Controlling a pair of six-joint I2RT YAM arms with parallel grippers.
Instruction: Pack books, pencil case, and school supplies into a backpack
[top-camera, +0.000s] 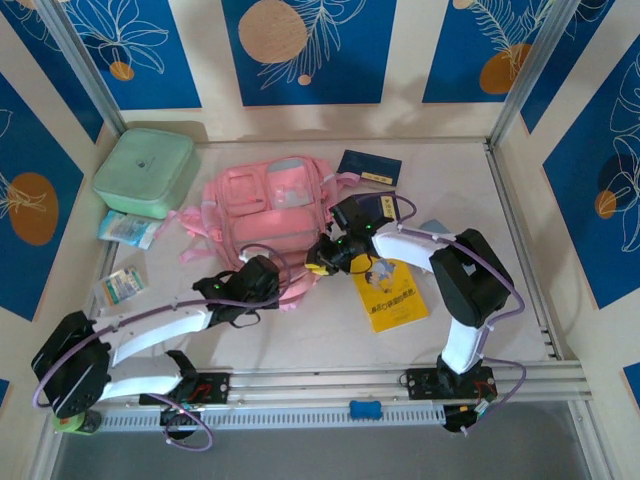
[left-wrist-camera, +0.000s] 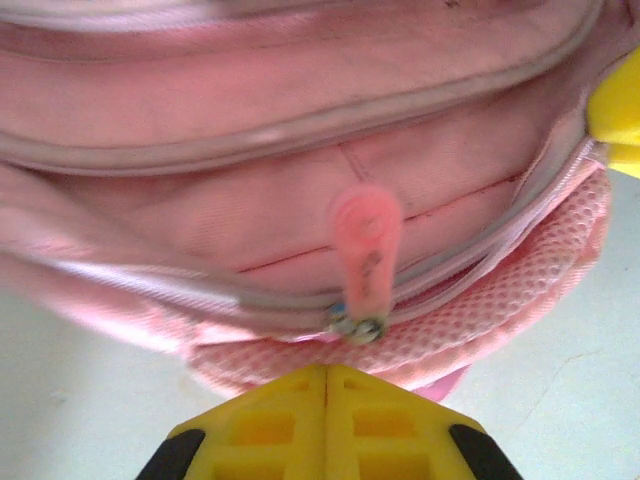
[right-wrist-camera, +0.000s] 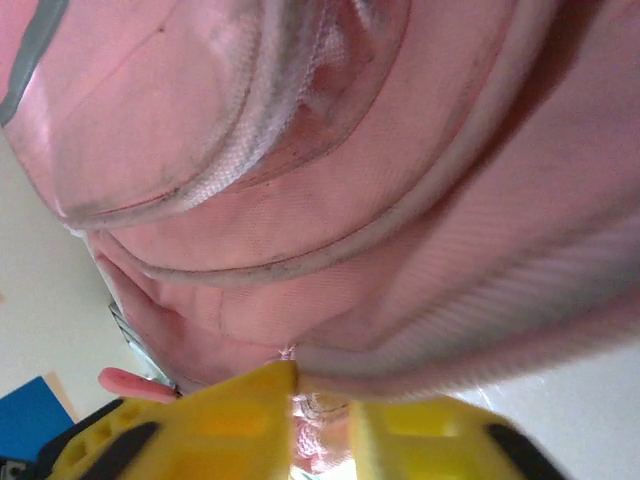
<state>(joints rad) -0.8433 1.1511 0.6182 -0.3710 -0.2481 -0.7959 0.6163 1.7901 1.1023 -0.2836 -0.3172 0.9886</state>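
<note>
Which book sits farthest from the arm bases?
The navy book near the back wall, beside the backpack; the yellow book lies much nearer the front edge.

left pincer (left-wrist-camera: 325, 385) shut tight, right pincer (right-wrist-camera: 322, 398) pinching.

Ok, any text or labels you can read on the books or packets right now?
Nothing legible.
The yellow book: cover print too small.
The navy book: pale label too small.
The blue-white packet: print blurred.
The small card packet: print blurred.
The mint-green box: lid mark unreadable.
The backpack: no lettering visible.
</note>
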